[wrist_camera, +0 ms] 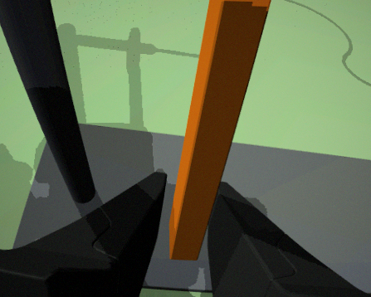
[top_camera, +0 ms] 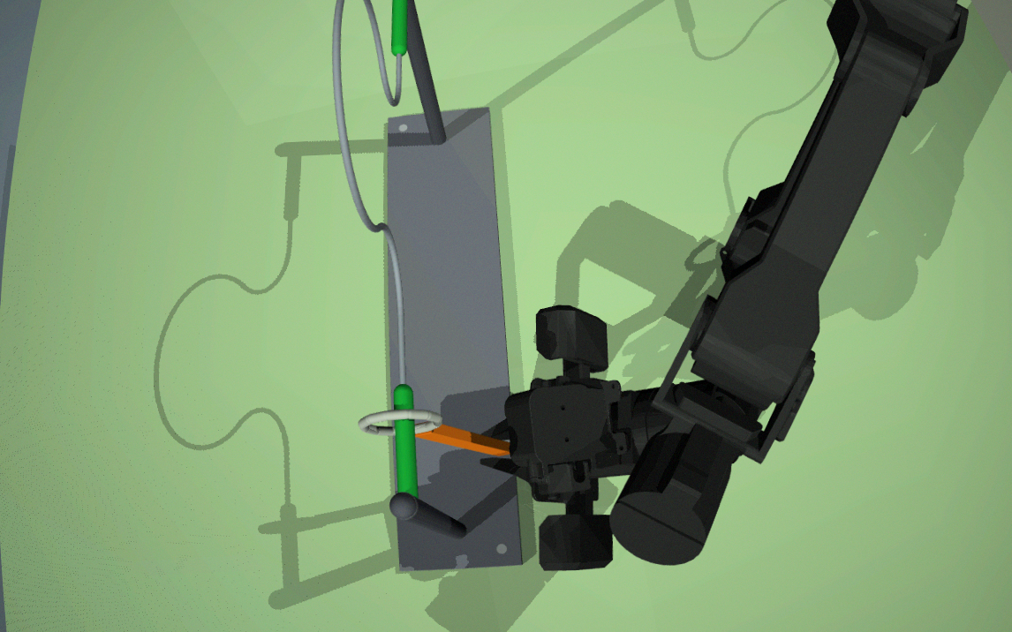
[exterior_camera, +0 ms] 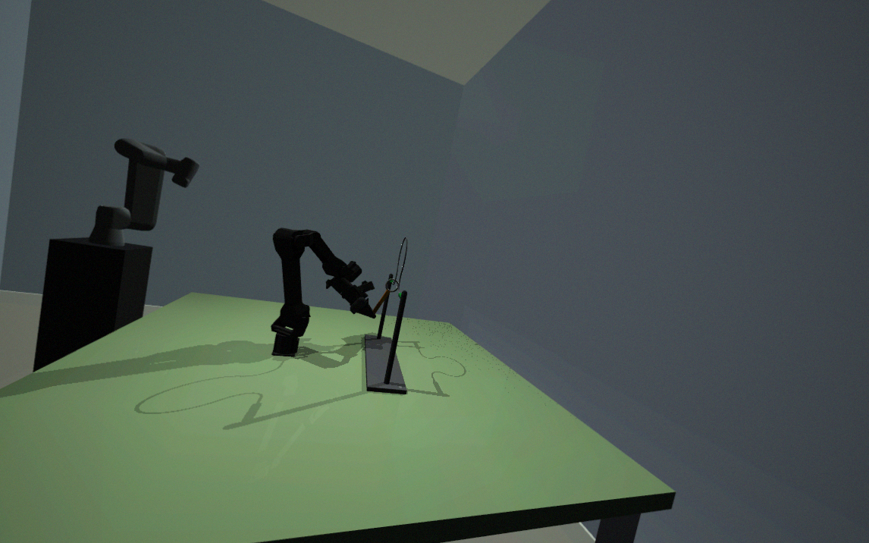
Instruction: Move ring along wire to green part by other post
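Top view: the ring is encircling the green sleeve of the wire beside the near post, which is leaning over the grey base plate. The orange handle is running from the ring toward the claw, whose dark tips are lying on either side of the handle's free end. The thin grey wire is looping up from the sleeve toward a second green sleeve at the far post. The arm is reaching in from the upper right over the green worktop.

Exterior view: the arm is standing on the worktop and bending down toward the two posts on the base plate; the ring is too small to make out clearly here.

Wrist view: the handle is rising between the two fingers of the claw. The jaws are standing slightly parted, with a visible gap on each side of the handle, so the claw is gripping nothing. The near post is slanting at the left.
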`<state>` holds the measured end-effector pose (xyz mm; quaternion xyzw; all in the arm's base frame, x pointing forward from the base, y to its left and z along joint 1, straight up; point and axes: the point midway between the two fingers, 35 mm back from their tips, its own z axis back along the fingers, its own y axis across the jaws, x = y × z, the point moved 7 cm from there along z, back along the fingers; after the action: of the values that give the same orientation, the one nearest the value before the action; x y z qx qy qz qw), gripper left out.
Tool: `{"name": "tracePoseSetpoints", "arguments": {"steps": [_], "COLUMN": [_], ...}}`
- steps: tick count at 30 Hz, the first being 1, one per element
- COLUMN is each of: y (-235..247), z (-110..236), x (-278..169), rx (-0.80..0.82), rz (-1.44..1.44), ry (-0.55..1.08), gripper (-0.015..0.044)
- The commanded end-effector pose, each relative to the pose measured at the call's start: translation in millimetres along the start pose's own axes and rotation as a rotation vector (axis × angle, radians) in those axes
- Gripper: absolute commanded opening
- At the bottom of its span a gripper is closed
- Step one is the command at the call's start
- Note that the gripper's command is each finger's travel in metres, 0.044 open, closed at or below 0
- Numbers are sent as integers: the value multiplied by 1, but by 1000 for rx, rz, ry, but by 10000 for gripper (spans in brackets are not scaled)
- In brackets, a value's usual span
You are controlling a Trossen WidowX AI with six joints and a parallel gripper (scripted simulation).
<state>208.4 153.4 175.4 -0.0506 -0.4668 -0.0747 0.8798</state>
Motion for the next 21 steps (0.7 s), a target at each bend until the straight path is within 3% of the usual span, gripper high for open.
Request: {"name": "tracePoseSetpoints", "arguments": {"steps": [1,13,21], "y": [0,0,0], "z": [4,47,49], "x": [0,-1,-1], "rx": [-1,-3,-3], "rz": [-1,-2,-1], "ry": [2,5,4], "gripper": [160,160,160]}}
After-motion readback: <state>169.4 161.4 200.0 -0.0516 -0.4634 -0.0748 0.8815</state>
